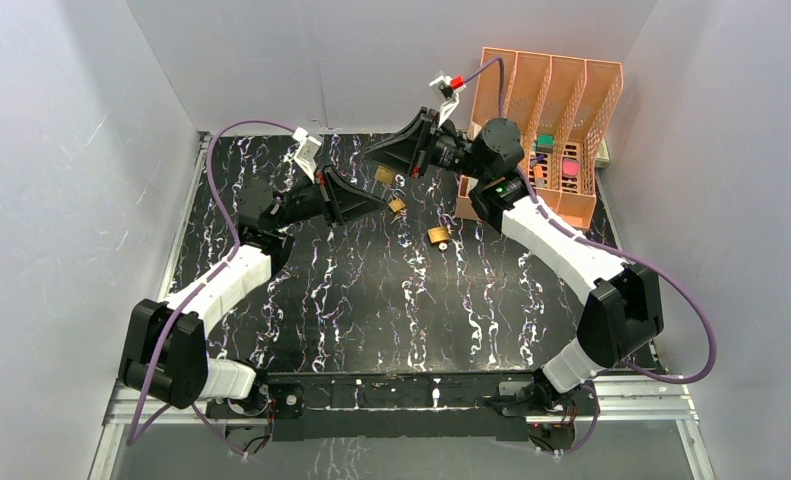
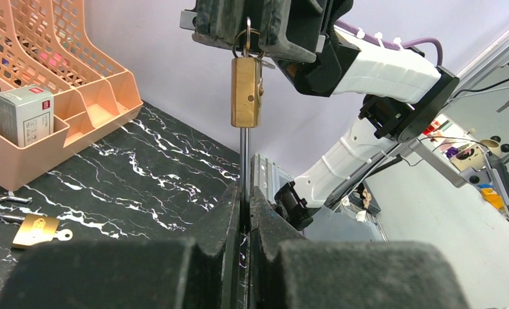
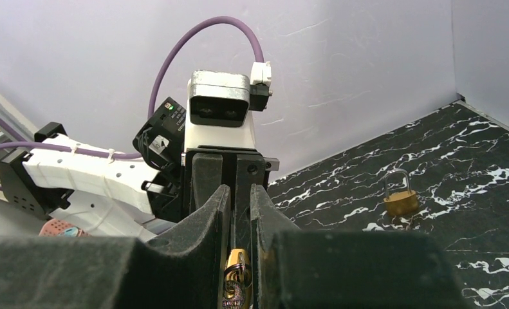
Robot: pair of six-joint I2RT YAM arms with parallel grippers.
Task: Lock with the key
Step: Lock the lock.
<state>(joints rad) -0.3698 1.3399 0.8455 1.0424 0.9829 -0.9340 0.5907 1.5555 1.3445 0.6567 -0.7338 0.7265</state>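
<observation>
Padlock of brass (image 2: 246, 91) hangs at upper centre of the left wrist view. Right gripper (image 2: 248, 29) is clenched on its steel key ring (image 2: 242, 42); left gripper (image 2: 245, 192) is clenched on the steel shackle (image 2: 244, 154) below. Risk: an off-axis twist jams the key; a weak pinch drops the lock onto the black marbled desk (image 2: 142, 161).

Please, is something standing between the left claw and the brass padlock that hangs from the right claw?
Nothing visible does. A thin metal rod runs from the padlock into the shut left claw. The right claw holds its top. A second padlock lies on the table, off to one side.
</observation>
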